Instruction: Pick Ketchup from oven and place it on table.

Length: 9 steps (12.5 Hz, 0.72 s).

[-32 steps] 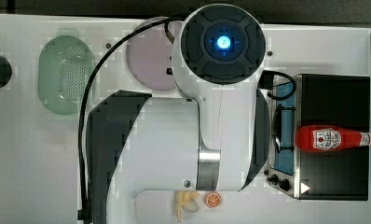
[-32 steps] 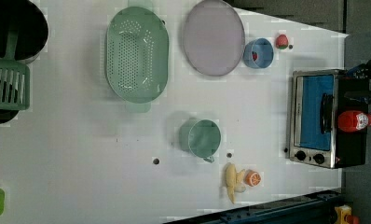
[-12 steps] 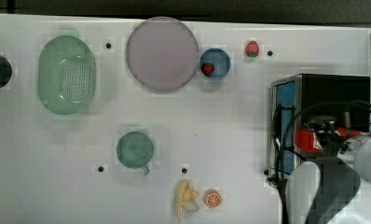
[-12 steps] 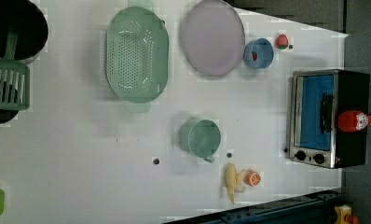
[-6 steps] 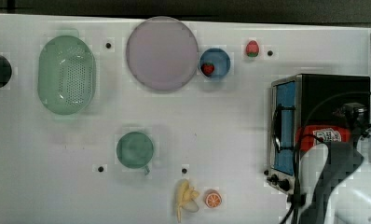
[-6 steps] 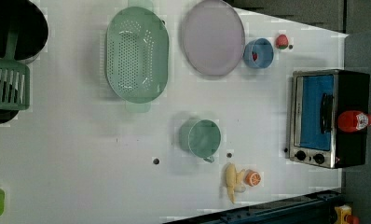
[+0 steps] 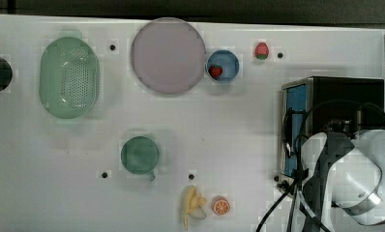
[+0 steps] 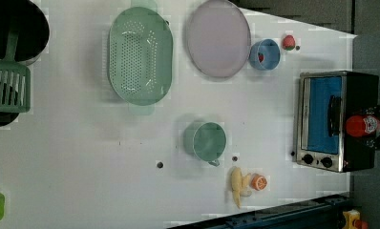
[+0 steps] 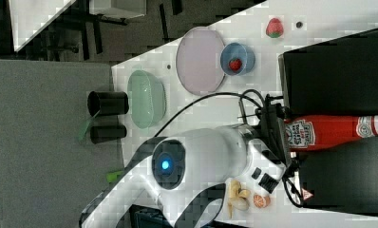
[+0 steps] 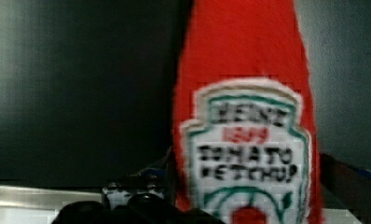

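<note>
One ketchup (image 9: 332, 131) lies on its side atop the oven (image 9: 339, 66) — its base end between the spread fingers of the end effector (image 9: 276, 134) — not yet clamped.

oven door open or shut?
Shut: in the left view the oven's blue glass door sits flush in its silver frame, handle flat against it.

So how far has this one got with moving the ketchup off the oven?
Early. The Ketchup lies on top of the oven, none of it on the table. In hand: the gripper is at the bottle's base, fingers open, and the wrist view has the label close up. Left: closing on it, lifting, and setting it on the table.
</note>
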Available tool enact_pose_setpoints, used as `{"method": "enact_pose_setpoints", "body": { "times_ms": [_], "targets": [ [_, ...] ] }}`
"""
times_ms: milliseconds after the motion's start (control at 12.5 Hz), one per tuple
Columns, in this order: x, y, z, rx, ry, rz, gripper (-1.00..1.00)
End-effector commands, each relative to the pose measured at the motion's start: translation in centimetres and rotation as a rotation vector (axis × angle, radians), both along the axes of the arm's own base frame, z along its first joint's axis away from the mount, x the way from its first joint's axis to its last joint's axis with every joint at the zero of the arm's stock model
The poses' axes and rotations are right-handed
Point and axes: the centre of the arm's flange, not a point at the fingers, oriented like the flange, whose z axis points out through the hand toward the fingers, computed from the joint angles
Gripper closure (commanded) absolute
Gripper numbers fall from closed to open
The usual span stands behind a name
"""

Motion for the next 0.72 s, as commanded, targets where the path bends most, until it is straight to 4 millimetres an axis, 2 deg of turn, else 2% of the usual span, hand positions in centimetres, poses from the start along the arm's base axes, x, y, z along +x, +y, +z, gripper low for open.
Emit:
{"method": "enact_pose_setpoints", "body": {
  "times_ms": [80,160,240,320,400,560,720],
  "targets": [
    [0.2,-2.0,4.7,-0.053,-0.096,0.004,-0.40],
    [0.3,-2.0,4.5,-0.053,-0.090,0.005,-0.16],
    [0.4,-2.0,4.6,-0.056,-0.093,0.006,-0.01],
    [0.5,-2.1,5.1,-0.060,-0.101,0.006,-0.01],
    [2.5,-0.7,8.8,-0.072,-0.156,0.048,-0.01],
    [3.8,2.2,11.9,-0.024,-0.152,0.103,-0.01],
    [4.4,5.9,14.7,0.048,-0.113,0.156,-0.01]
  ]
}}
